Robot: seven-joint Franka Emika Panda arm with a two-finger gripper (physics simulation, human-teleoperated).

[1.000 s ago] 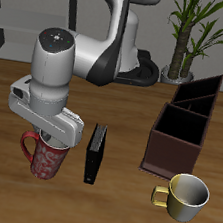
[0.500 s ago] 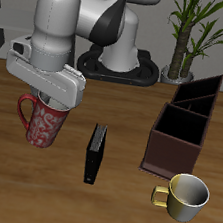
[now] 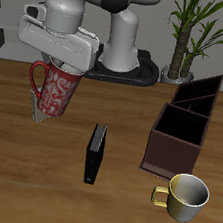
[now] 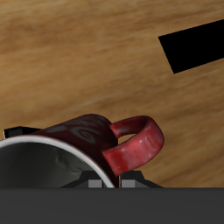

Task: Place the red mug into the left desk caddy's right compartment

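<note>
Between the lifted red mug (image 3: 56, 93) and the left desk caddy (image 3: 183, 122), toward three o'clock, only a low black book (image 3: 95, 153) stands. At five o'clock, a cream mug (image 3: 185, 197) flanks the caddy's front.

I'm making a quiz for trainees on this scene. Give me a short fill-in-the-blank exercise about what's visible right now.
1. The end effector holds the red mug ____ the table.
2. The cream-yellow mug stands right in front of the left desk ____.
3. The thin upright object between the mugs is coloured ____.

Missing words: above; caddy; black
</note>
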